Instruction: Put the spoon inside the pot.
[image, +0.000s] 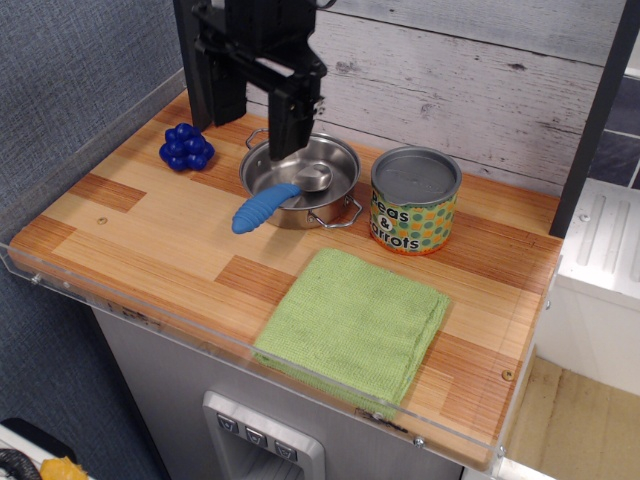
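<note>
We see the claw (258, 112) hanging above the back of the table (150, 250), its fingers spread apart and holding nothing. Just below and in front of the claw sits the pot (335, 195). The spoon (272, 198) lies with its bowl inside the pot and its handle over the rim, reaching forward and left of the claw. To the claw's left rests a berry toy (186, 147). To its right, beside the pot, stands a tin (414, 200). Well in front and right, a cloth (355, 320) lies flat.
</note>
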